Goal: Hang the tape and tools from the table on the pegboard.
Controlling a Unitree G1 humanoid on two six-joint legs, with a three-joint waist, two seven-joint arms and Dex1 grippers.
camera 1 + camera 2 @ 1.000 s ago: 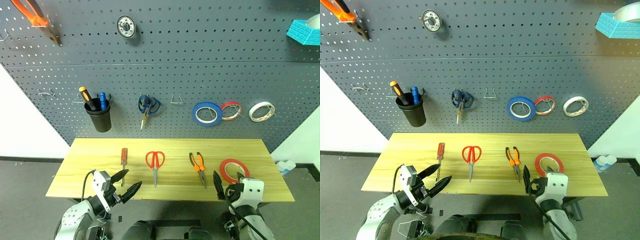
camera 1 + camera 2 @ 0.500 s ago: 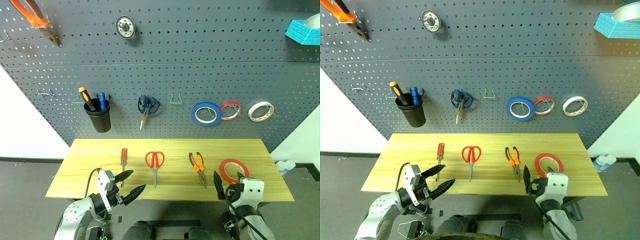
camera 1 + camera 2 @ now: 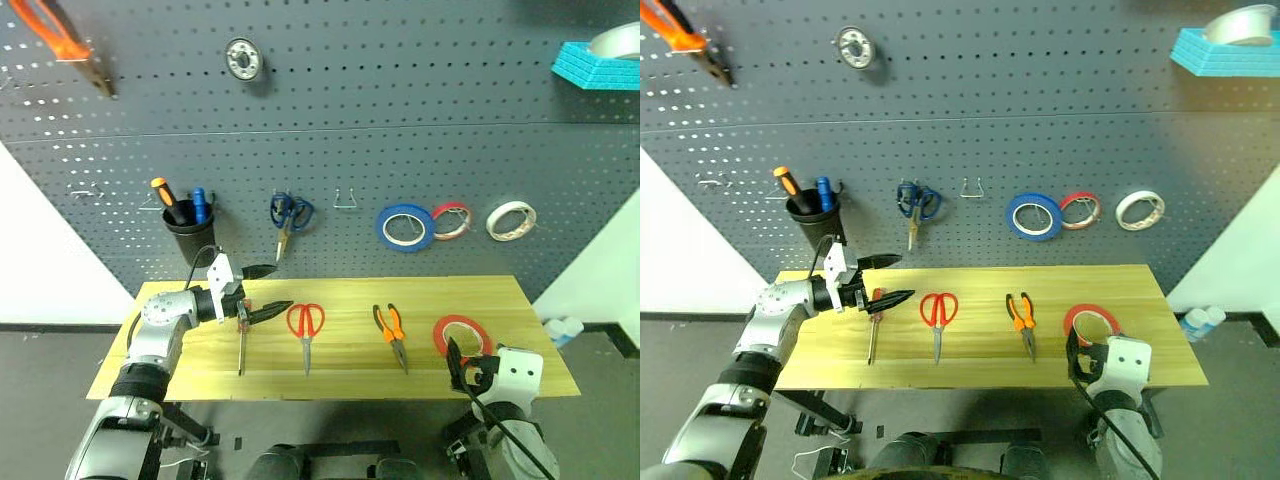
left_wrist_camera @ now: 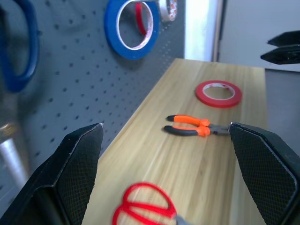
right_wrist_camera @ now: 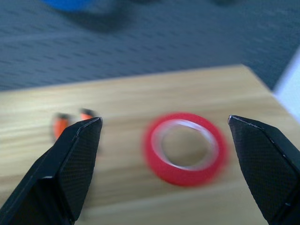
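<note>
We are at the start: nothing from the desk [image 3: 200,370] hangs on the pegboard [image 3: 400,120] yet. In the left-centre of the frame our left pincer [image 3: 268,290] hovers spread and empty over the handle end of the red-handled screwdriver [image 3: 241,338]. Along the desk rightward lie the red-handled scissors [image 3: 306,328], the pliers [image 3: 391,330] and the red tape [image 3: 460,334]. At lower right, our right pincer [image 3: 460,365] stands spread before the tape. Next, we judge, a pincer must lower and close on its target.
</note>
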